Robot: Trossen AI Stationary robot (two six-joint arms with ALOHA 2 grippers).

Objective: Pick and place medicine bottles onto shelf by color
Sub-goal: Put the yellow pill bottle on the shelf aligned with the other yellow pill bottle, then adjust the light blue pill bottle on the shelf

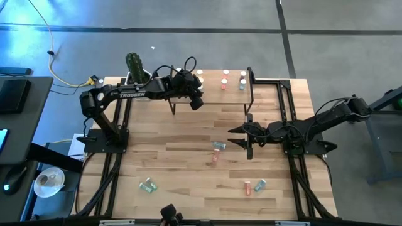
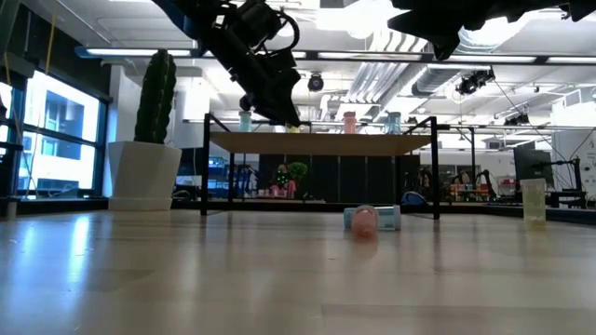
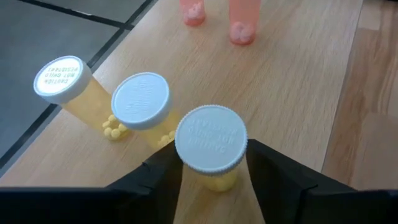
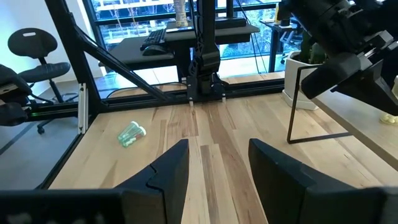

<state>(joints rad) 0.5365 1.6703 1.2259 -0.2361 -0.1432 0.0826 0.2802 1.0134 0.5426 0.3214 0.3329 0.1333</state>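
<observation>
The light-wood shelf (image 1: pixel 213 94) stands at the table's far middle. On it stand two yellow bottles (image 3: pixel 140 102), two pink ones (image 1: pixel 224 78) and two teal ones (image 1: pixel 243 79), all on their bases. My left gripper (image 1: pixel 196 99) is over the shelf's left part, opening around a third yellow bottle (image 3: pixel 210 140). My right gripper (image 1: pixel 242 136) is open and empty above the table's middle right. Near it a teal bottle (image 1: pixel 218 145) and a pink one (image 1: pixel 215 157) lie on their sides. More bottles (image 1: pixel 148 186) (image 1: pixel 254 186) lie near the front edge. My left gripper's fingers are parted around the yellow bottle's body just below its white cap (image 3: pixel 211 177), one finger (image 3: pixel 163 174) on each side. The fingers slant down from the table's left. The bottle stands upright beside the two other yellow ones; whether its base touches the shelf top, I cannot tell.
A white pot with a cactus (image 1: pixel 134 64) stands at the far edge, left of the shelf. The shelf's thin black legs (image 4: pixel 292 124) stand on the table. Black arm frames (image 1: pixel 113 135) run along the left and right sides. A green bottle (image 4: pixel 132 134) lies ahead of my right gripper.
</observation>
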